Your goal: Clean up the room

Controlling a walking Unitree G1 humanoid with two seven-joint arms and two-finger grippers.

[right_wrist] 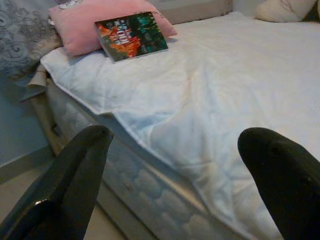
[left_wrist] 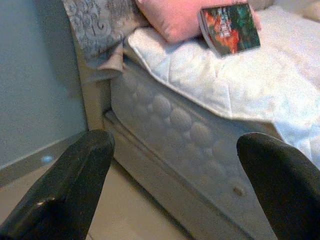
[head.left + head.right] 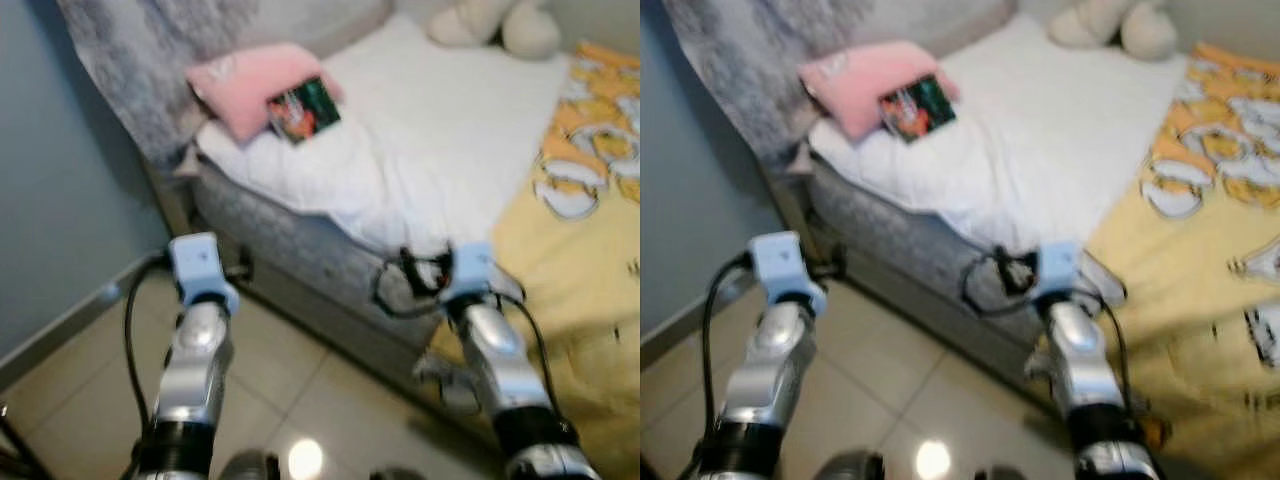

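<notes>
Pale floor tiles (image 3: 290,370) are running up to a blue-grey wall (image 3: 60,200) on the robot's left and to a bed (image 3: 300,250) with a grey quilted mattress side straight ahead. A white quilt (image 3: 440,130) is lying across the bed, hanging a little over the near edge, and a yellow patterned blanket (image 3: 580,250) is covering the right part and draping down toward the floor. Near the head of the bed, a pink pillow (image 3: 250,85) is resting on the quilt, and a book (image 3: 305,108) with a green and orange cover is leaning against the pillow's right side, partly on the quilt. A grey patterned throw (image 3: 140,60) is hanging over the headboard behind the pillow. Cream soft toys (image 3: 500,25) are sitting at the far side of the bed.

Both silver arms are reaching forward in the head views. The left gripper (image 2: 175,190) is hovering over the tiles, pointing at the mattress corner below the pillow, its fingers (image 2: 75,185) spread wide and grasping nothing. The right gripper (image 1: 175,185) is hanging at the bed's near edge, facing across the white quilt toward the book, its fingers (image 1: 75,180) likewise spread apart and empty.
</notes>
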